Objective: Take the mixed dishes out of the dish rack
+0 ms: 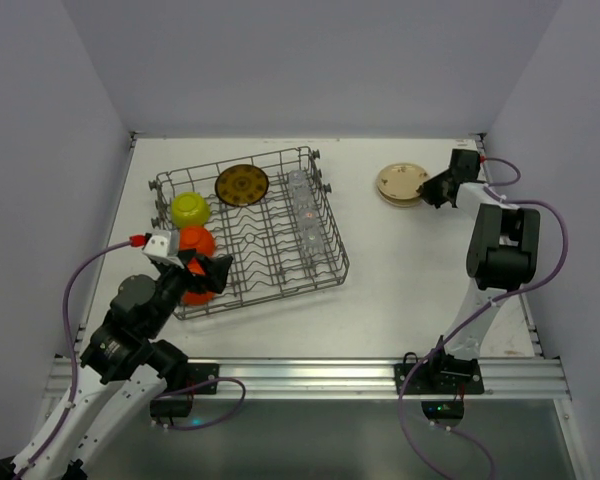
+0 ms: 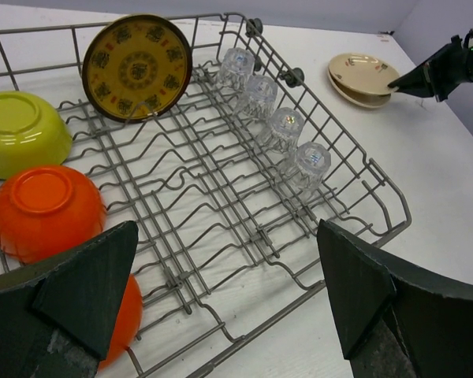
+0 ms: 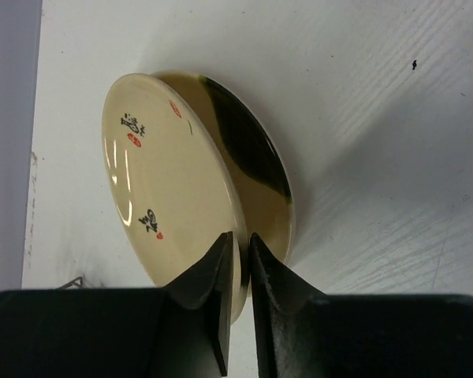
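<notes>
- At the near left corner of the dish rack [image 1: 270, 250], the left gripper [image 2: 227, 244] is held with its jaws spread wide and nothing between them.
- Just beside it, two orange bowls [image 2: 46, 209] are seen upside down in the rack, with a lime-yellow bowl [image 1: 190, 209] set behind them at the far left.
- At the rack's far side, a brown-gold patterned plate [image 1: 242, 184] is stood on edge among the wires.
- Along the rack's right side, four clear glass cups [image 2: 285, 126] are lined up in a row.
- Further right, well apart from the rack, two cream plates [image 1: 400, 184] are stacked on the tabletop [image 1: 400, 280].
- At far right, the rim of the upper cream plate [image 3: 165, 181] is pinched by the right gripper [image 3: 238, 244], its jaws clamped on either face.
</notes>
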Robot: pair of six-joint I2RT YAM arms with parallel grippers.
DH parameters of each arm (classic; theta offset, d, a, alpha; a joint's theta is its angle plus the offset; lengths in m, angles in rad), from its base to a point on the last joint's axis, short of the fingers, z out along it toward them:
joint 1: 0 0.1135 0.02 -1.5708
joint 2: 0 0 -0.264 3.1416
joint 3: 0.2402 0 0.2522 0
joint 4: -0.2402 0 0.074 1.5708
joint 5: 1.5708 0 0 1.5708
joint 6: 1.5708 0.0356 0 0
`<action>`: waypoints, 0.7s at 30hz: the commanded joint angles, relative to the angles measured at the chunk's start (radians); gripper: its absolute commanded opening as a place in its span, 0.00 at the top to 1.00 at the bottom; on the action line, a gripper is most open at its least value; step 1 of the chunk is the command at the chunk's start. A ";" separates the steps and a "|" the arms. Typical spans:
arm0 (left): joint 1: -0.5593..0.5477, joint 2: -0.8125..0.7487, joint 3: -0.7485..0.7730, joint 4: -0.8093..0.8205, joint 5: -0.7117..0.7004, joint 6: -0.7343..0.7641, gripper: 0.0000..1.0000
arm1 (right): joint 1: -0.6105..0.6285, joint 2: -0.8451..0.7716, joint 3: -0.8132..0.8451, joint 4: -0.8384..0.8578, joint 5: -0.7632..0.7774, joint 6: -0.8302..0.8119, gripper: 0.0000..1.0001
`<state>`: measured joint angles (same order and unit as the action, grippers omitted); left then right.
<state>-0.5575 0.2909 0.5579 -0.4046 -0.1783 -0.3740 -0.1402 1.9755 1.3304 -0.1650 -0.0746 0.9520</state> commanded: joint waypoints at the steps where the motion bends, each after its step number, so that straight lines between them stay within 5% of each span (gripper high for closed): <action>1: 0.002 0.014 -0.001 0.049 0.030 0.033 0.00 | 0.001 -0.027 0.006 0.045 -0.027 -0.010 0.82; 9: 0.002 0.022 -0.003 0.049 0.036 0.035 0.00 | -0.001 -0.122 -0.036 0.030 -0.005 -0.035 0.43; 21: 0.001 0.075 -0.003 0.058 0.016 0.032 0.00 | 0.011 -0.234 -0.025 -0.137 0.096 -0.165 0.18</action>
<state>-0.5575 0.3199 0.5579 -0.3977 -0.1497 -0.3698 -0.1390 1.8481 1.3338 -0.2672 -0.0174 0.8318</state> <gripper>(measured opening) 0.997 0.808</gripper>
